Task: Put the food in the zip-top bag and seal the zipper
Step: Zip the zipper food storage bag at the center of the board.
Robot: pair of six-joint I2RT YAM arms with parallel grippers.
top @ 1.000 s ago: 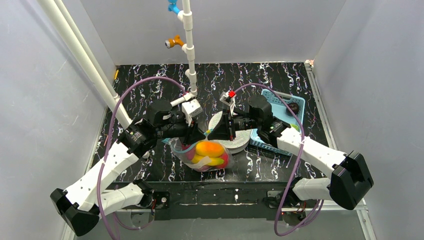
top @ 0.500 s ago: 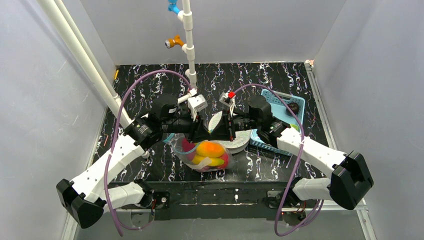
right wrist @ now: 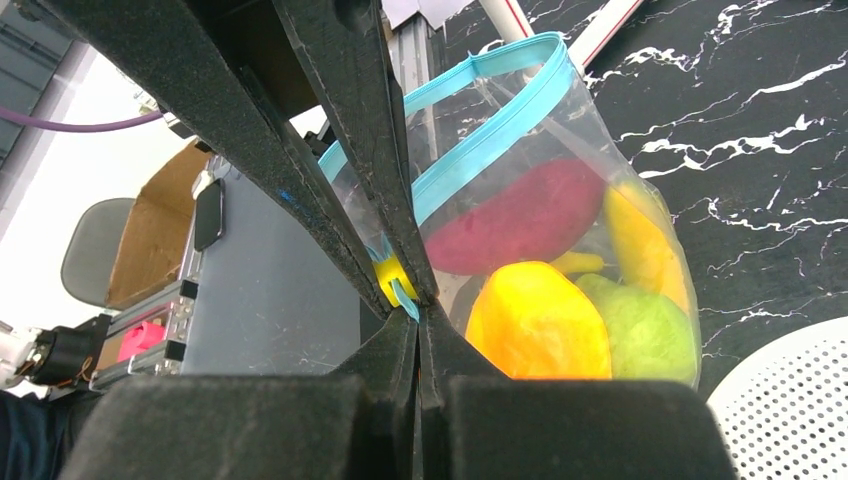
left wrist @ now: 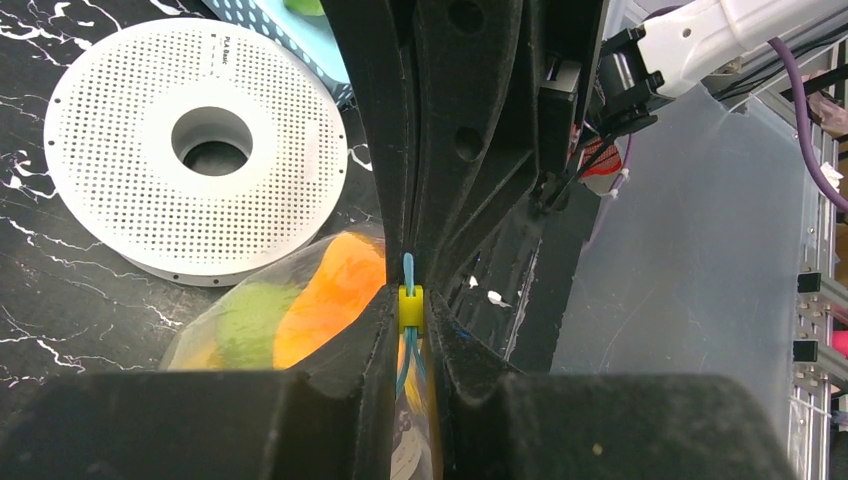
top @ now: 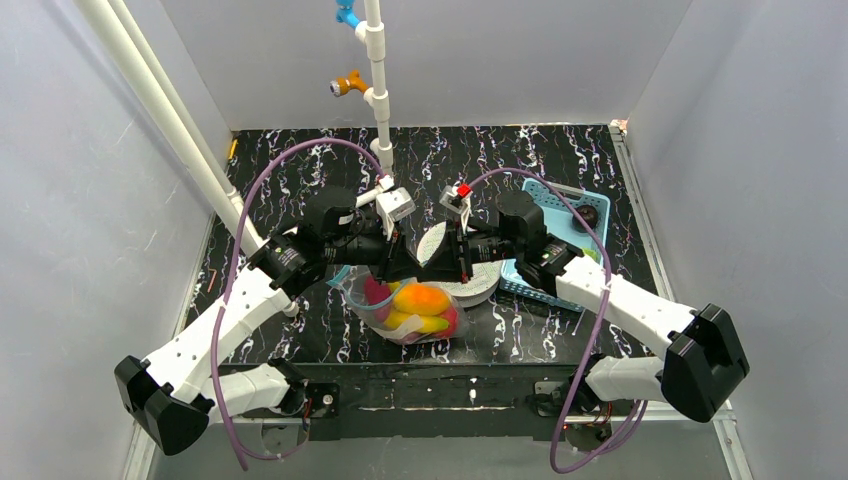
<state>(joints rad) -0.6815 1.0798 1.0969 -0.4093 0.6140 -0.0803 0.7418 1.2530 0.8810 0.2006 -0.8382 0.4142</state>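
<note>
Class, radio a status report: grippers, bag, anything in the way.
Left gripper shut on yellow slider, right gripper shut on zipper beside it. Food in bag, mouth part open. White reel beside, not blocking.

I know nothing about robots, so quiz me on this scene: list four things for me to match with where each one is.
Things:
1. white perforated round disc
2. light-blue plastic mesh basket
3. small yellow zipper slider
4. glossy toy fruits

Places:
A. inside the clear crinkly zip-top bag
B. pinched between the fingers of the left gripper
C. lying flat on the black marbled table, beside the bag
D. near the table's right edge, beyond the right arm

Pairs: 1-C, 2-D, 3-B, 4-A
</note>
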